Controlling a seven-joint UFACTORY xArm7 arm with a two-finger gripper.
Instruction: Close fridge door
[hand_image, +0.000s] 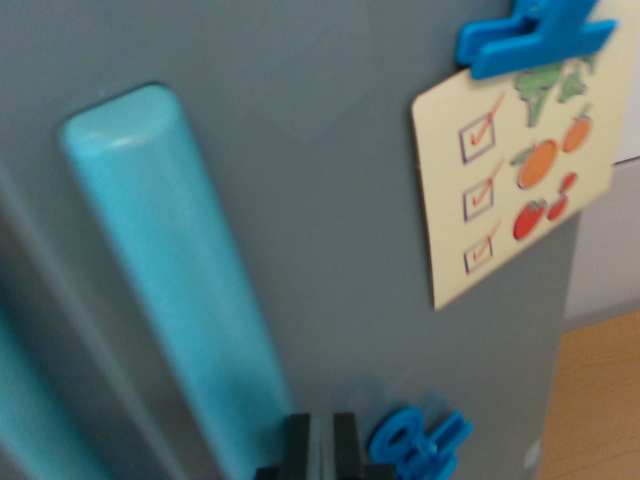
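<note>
A grey fridge door (330, 200) fills the wrist view at close range. A long turquoise handle (170, 270) runs down it, tilted from upper left to lower middle. My gripper (322, 450) shows only as two black fingertips at the bottom edge, close together with a thin gap, right at the door surface beside the handle's lower end. Nothing is visibly held between them. A second turquoise handle (30, 420) peeks in at the lower left, across a seam.
A cream checklist card (515, 160) with fruit pictures hangs under a blue clip (535, 35) at the upper right. Another blue clip sits by the fingertips. Wooden floor (600, 400) and a pale wall (610, 250) show past the door's right edge.
</note>
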